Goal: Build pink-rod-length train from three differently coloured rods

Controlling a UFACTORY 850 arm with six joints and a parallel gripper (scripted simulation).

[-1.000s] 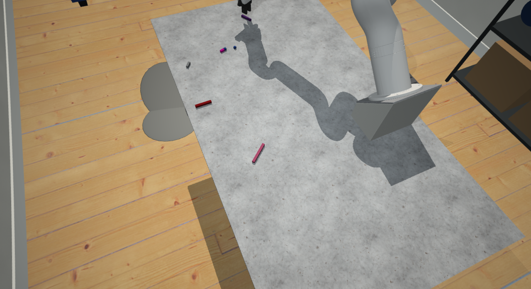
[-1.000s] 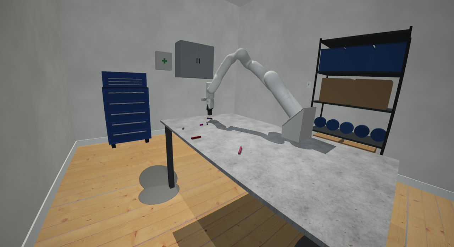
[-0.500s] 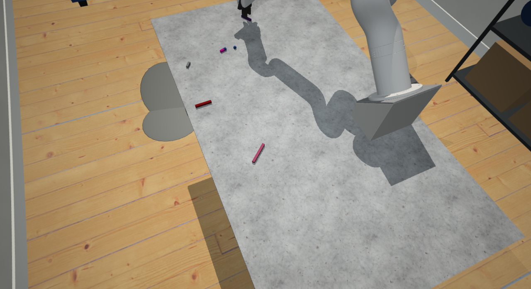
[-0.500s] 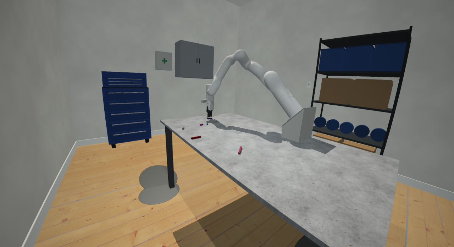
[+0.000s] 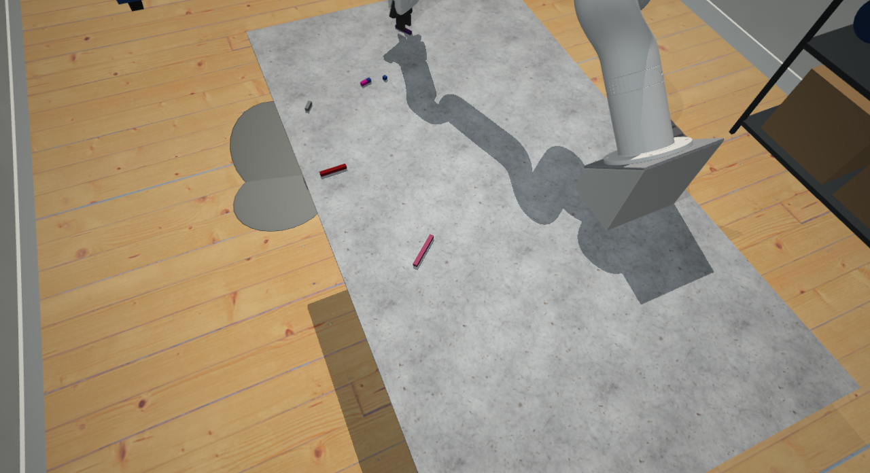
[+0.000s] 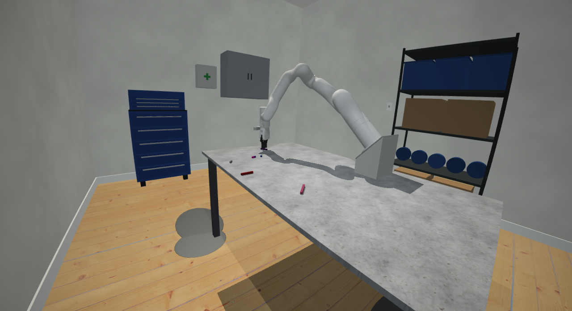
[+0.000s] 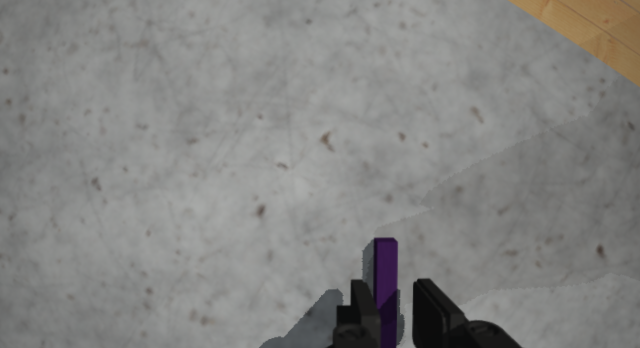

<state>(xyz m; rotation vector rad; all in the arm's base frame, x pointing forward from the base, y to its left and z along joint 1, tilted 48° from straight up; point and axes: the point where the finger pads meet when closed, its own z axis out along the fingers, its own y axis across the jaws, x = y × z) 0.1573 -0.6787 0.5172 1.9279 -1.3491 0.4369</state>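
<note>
A purple rod [image 5: 406, 30] [image 6: 262, 149] [image 7: 385, 263] lies flat near the table's far end. My gripper [image 5: 402, 24] [image 6: 262, 146] [image 7: 388, 309] is down low over it and partly open. Its fingers straddle the rod's near end; the rod sits against the left finger, with a gap to the right finger. A short magenta rod [image 5: 365, 81] [image 6: 253, 157] and a tiny blue rod [image 5: 384, 77] [image 6: 261, 155] lie close together a little nearer. A grey rod [image 5: 308, 106] [image 6: 230, 161] and a red rod [image 5: 332, 170] [image 6: 246, 173] lie near the left edge. The pink rod [image 5: 423, 251] [image 6: 302, 188] lies alone at mid-table.
The arm's grey base block [image 5: 638, 184] [image 6: 376, 161] stands at the table's right side. The table edge and wooden floor [image 7: 590, 23] are close beyond the purple rod. A blue drawer cabinet [image 6: 157, 137] and a black shelf rack [image 6: 452, 109] stand off the table.
</note>
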